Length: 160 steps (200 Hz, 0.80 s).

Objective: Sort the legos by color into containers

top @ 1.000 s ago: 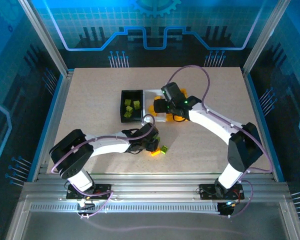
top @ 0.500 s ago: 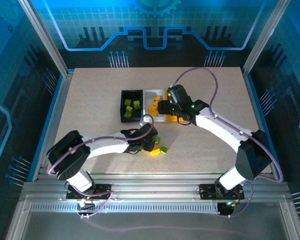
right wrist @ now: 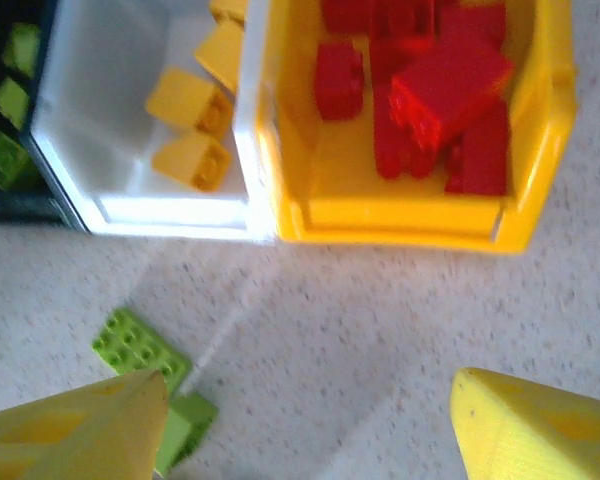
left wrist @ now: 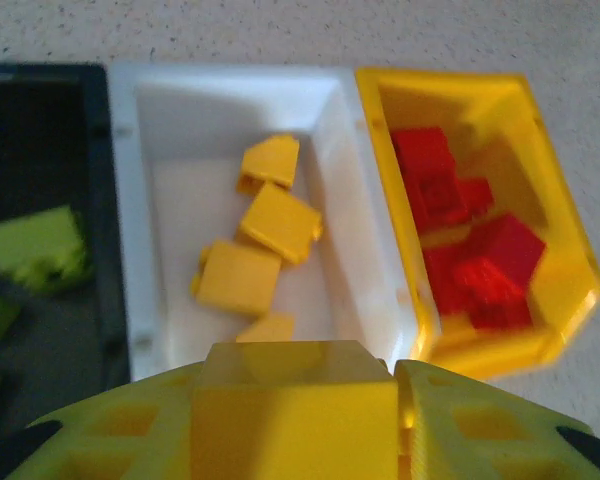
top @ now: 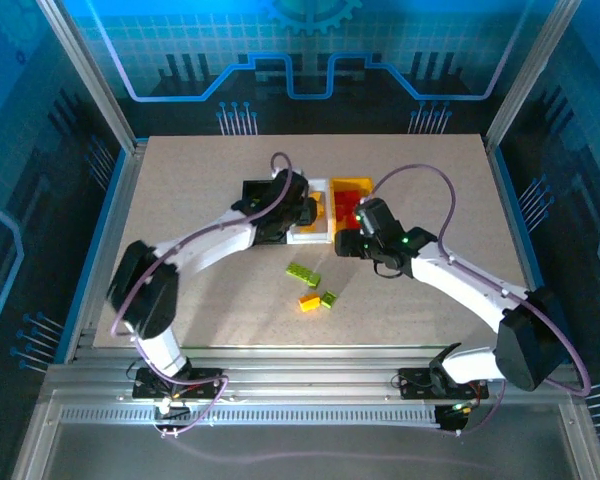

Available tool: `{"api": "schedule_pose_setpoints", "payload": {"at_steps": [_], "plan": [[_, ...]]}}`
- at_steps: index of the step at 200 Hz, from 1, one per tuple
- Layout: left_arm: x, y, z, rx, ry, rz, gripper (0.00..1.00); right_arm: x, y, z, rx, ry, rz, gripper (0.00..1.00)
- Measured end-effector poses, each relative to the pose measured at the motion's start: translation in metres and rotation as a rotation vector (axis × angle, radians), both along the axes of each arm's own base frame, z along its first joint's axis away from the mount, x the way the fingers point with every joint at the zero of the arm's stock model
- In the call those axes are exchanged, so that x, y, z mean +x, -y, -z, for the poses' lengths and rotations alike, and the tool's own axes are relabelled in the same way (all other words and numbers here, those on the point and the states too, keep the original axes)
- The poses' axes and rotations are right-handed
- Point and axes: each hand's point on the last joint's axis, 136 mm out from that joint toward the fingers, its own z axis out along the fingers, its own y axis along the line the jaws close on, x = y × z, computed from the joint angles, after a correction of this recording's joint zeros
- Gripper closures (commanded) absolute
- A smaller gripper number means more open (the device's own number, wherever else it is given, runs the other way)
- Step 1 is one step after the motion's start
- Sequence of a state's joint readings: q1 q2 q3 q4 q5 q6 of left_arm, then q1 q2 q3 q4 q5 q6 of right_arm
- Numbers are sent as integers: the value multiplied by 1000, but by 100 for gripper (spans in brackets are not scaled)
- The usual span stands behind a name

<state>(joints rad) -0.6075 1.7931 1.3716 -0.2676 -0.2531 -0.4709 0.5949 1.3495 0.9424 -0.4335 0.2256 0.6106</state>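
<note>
- Firstly, the black bin [left wrist: 40, 120] sits at the left end of the row, with green legos [left wrist: 35, 245] inside.
- The left gripper [left wrist: 295, 410] hangs over the near edge of the white bin [left wrist: 230, 110], its fingers [left wrist: 480, 425] clamped on a yellow brick [left wrist: 295, 385].
- The white bin holds a few loose yellow legos [left wrist: 280, 220]. It touches the black bin on one side and the yellow bin [left wrist: 450, 95] on the other.
- The yellow bin holds a heap of red legos [left wrist: 460, 250].
- The right gripper [right wrist: 310, 430] hovers over bare table [right wrist: 380, 330] just in front of the yellow bin, fingers [right wrist: 540, 430] spread wide with nothing between them.
- On the table before the bins lie a green plate [top: 302, 274], an orange brick [top: 309, 301] and a green brick [top: 329, 298], the last two side by side.
</note>
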Motion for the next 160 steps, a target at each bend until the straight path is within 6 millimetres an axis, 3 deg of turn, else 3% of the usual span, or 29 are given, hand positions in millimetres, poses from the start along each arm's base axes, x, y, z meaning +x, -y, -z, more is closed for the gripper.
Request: {"api": "schedule_pose_setpoints", "payload": {"at_steps": [31,58,84,103,123,160], "plan": [[39,12,32,33,-51,-14,62,-16,2,21,-21,-50,-18,24],[49,18,53,55,-102,-10,35,-32,-7,29,-22,-78,-64,23],[49,23,54,32,-120,-2,14,-41,-24,29,9,-89,-99,22],[43,25,43,-4,-112,4,1,-46,-36,37,21,-111,-105,22],[22,16,17,-55,-88,9,1,-53,-51,54,15,-157,-106,23],[-37,-19,-49,-185,31,-1,1,-48,-76,72,24,-205,-77,24]]}}
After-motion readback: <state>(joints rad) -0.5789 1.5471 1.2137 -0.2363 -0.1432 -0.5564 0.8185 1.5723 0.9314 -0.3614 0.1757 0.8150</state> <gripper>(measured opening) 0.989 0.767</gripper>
